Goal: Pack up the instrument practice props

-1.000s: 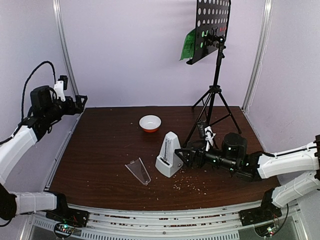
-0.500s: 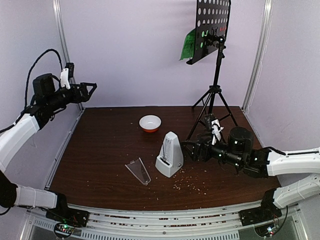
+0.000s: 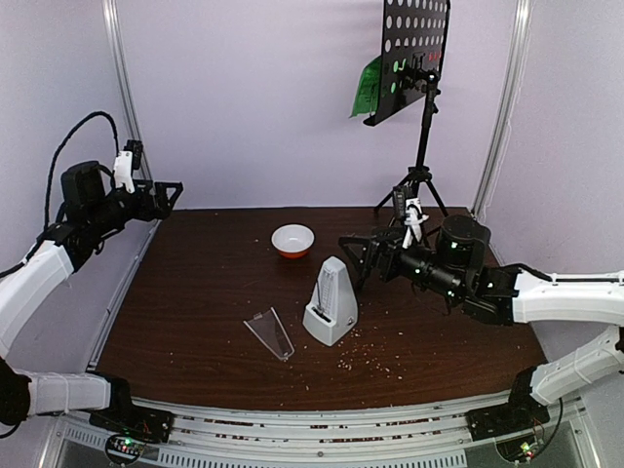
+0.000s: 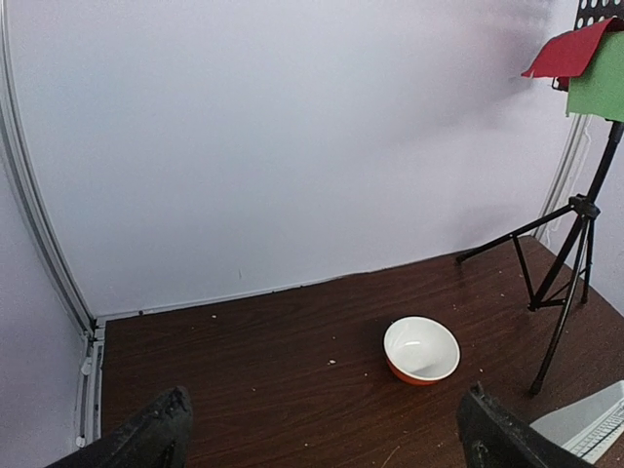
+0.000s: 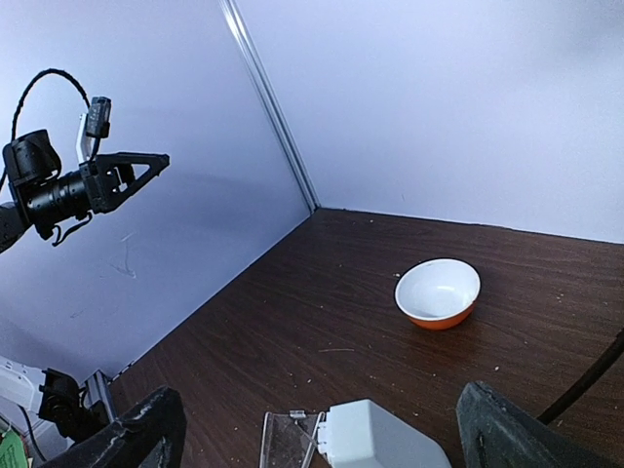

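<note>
The white pyramid metronome (image 3: 330, 310) stands upright mid-table, and its clear wedge cover (image 3: 270, 333) lies flat just to its left. Both show at the bottom of the right wrist view, the metronome (image 5: 378, 445) and the cover (image 5: 288, 445). The black tripod music stand (image 3: 421, 146) rises at the back right, with red (image 4: 568, 54) and green pages (image 4: 597, 86) on its perforated desk (image 3: 415, 49). My right gripper (image 3: 353, 257) hovers open just right of the metronome's top, holding nothing. My left gripper (image 3: 168, 191) hangs open high over the table's left edge, far from the props.
A small white-and-orange bowl (image 3: 292, 240) sits behind the metronome, and also shows in the wrist views (image 4: 421, 349) (image 5: 439, 291). Crumbs are scattered on the dark wooden table (image 3: 195, 292). The stand's tripod legs (image 4: 546, 283) spread over the back right corner. Walls close in the left, back and right.
My right gripper has risen from table level beside the metronome to a spot near its top. The left gripper shifted slightly right and up, then eased back.
</note>
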Motion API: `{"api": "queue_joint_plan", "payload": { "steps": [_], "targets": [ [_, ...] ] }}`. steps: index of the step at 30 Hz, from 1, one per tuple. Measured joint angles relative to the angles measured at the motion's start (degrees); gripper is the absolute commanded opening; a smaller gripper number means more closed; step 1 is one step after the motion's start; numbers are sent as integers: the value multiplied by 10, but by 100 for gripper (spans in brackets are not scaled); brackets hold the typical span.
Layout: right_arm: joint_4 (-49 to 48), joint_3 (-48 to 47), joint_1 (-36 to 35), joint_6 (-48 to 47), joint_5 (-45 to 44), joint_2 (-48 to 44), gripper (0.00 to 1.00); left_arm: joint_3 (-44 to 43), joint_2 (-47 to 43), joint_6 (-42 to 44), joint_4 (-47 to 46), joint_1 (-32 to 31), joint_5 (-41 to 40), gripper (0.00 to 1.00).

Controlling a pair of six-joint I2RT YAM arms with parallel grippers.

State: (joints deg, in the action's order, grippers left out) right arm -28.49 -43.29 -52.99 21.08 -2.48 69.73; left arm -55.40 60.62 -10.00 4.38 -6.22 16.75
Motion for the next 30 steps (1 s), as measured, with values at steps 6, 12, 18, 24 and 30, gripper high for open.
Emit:
{"api": "queue_joint_plan", "payload": {
  "steps": [6,12,18,24,30],
  "targets": [
    [-6,-44,0,-13,59,64,100,0,-1,2,0,0,-5,98],
    [-15,-50,0,-28,84,97,100,0,-1,3,0,0,-9,98],
    [-18,-50,8,-36,85,98,100,0,-1,3,0,0,-12,98],
    [-47,-12,33,-33,103,79,100,1,-1,5,0,0,-18,98],
    [-89,24,36,-33,143,77,100,5,-1,5,1,0,-22,98]
  ]
}}
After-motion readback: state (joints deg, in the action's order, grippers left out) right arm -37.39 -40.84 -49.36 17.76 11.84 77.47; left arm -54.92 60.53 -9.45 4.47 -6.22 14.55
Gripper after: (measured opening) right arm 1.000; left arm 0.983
